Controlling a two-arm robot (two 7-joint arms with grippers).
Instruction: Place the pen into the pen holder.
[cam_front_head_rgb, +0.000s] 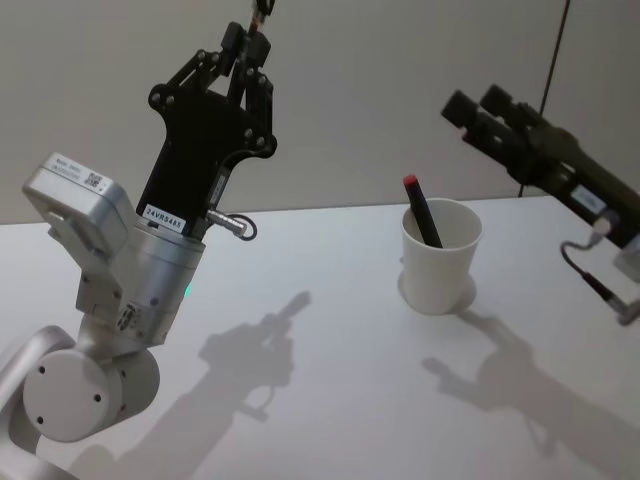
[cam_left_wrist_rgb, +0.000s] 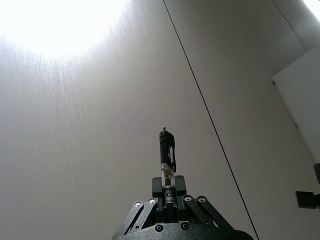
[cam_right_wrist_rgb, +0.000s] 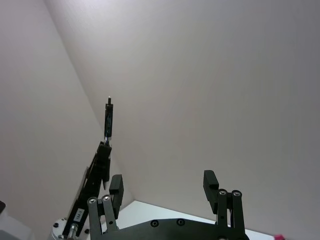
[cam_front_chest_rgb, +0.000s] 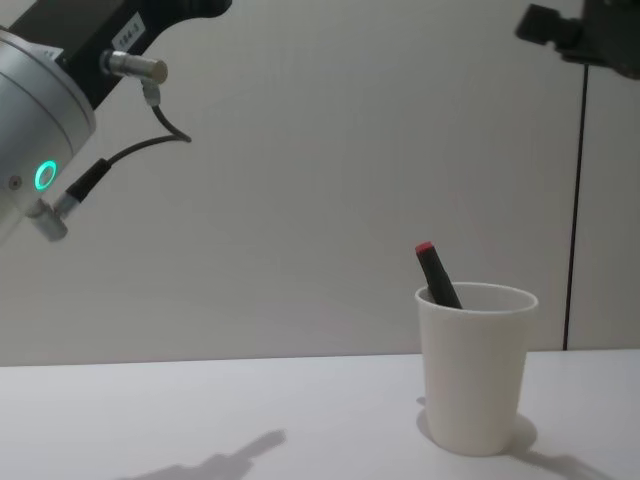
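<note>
A white table (cam_front_head_rgb: 330, 420) meets a pale grey wall (cam_front_head_rgb: 380, 90). In the head view a thin dark wall seam (cam_front_head_rgb: 557, 50) runs down at 1 o'clock. A red-capped black marker (cam_front_head_rgb: 422, 210) stands in the pen holder (cam_front_head_rgb: 440, 270), tipped toward 11 o'clock. One shadow (cam_front_head_rgb: 250, 350) lies on the table at 7 o'clock, another shadow (cam_front_head_rgb: 500, 380) at 4 o'clock.

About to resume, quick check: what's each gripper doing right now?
Left gripper: shut on the black pen, held high.
Right gripper: open, empty.

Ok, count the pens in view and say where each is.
2. One black pen is clamped in the raised left gripper; one red-capped pen leans inside the white cup, which may hide others. The right gripper is open.
</note>
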